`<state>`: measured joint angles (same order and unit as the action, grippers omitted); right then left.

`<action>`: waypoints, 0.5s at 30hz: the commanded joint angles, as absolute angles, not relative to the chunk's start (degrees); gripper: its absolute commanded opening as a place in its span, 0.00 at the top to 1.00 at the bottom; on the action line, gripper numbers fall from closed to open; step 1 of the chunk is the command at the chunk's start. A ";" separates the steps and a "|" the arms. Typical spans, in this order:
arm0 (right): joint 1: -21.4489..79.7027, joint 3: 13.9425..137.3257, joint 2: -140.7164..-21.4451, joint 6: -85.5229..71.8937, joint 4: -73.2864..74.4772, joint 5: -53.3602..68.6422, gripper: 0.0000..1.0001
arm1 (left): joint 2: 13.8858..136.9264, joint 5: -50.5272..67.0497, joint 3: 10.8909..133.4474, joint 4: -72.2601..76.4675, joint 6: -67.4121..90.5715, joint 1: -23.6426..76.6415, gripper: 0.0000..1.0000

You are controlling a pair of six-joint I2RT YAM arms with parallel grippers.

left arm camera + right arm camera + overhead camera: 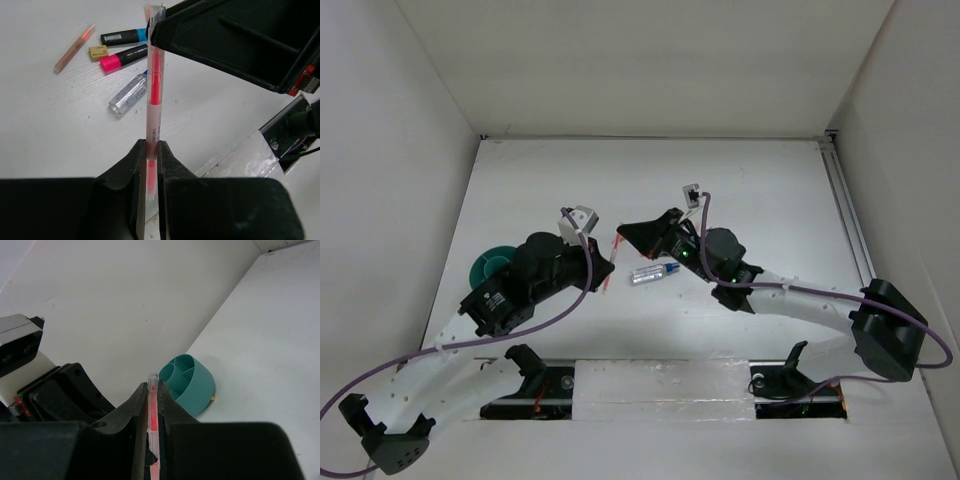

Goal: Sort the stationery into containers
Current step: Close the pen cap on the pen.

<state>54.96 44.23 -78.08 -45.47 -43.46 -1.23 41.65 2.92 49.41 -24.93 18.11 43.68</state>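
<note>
Both arms meet over the middle of the table (740,180), and one slim red pen (154,100) is pinched in two places. The left gripper (150,150) has its jaws squeezed together low on the barrel, and the right gripper (152,395) is clamped just as tightly on the upper end, so the pen hangs in the air between them, clear of the surface. It looks to me like a handover. Since the teal cup (192,385) sits off on the left side, partly tucked behind the left arm, I'd guess the left one is meant to take the pen. To do that well, only one grip should let go, and it should open fully before either arm pulls away; otherwise the thin barrel could get bent or twisted out of the other jaws. A slow, straight retreat along the pen's length seems wise, so nothing knocks it askew. After that the pen wants to go end-down over the cup, which is divided inside, and drop cleanly into one section rather than onto a divider. Lying close together on the table below are a blue-capped bottle (129,93), a pink-ended marker (125,56), a blue-ended marker (124,36), an eraser (98,52) and an orange pencil (75,47).
</note>
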 commanded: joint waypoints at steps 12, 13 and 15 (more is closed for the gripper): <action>59.94 45.09 -81.47 -41.49 -34.01 4.92 1.00 | 38.94 -2.46 50.80 -13.71 18.72 43.07 1.00; 59.94 45.09 -81.47 -41.48 -33.32 4.92 1.00 | 38.94 -2.46 50.80 -13.71 18.72 43.07 1.00; 59.94 45.70 -81.47 -41.48 -32.26 4.92 1.00 | 38.94 -2.98 50.80 -13.71 18.72 43.07 1.00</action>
